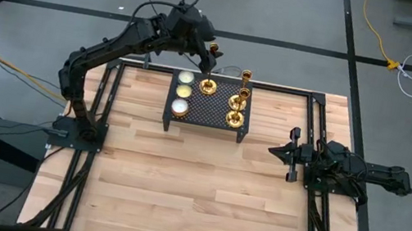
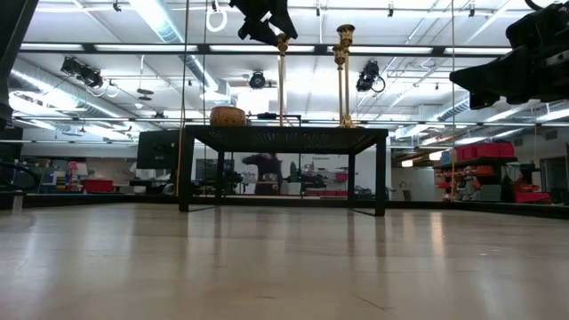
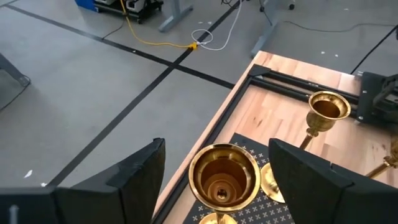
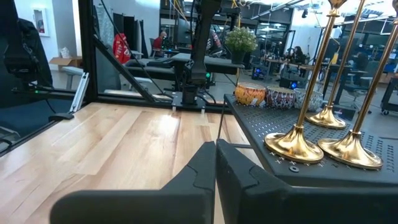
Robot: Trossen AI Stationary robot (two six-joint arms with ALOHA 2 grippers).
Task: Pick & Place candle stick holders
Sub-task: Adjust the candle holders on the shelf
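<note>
High view: the left gripper (image 1: 212,57) hangs over the far end of the black mesh metal rack (image 1: 208,109) on the wooden counter (image 1: 194,188), above one shiny brass candle stick holder (image 1: 207,85); two more (image 1: 237,108) stand beside it.

Left wrist view: its cup (image 3: 224,176) sits between the parted jaws, untouched.

Right wrist view: the right gripper (image 4: 216,163) waits, jaws together.

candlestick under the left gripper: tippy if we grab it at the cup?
Probably. The candlestick has a tall thin stem on a small flared base, so a sideways nudge from the left gripper, whose fingers stand open either side of the cup, could tilt it. It looks like rigid polished metal, so likely slippery in the fingers. It stands on the mesh rack, which may let the base rock.
</note>
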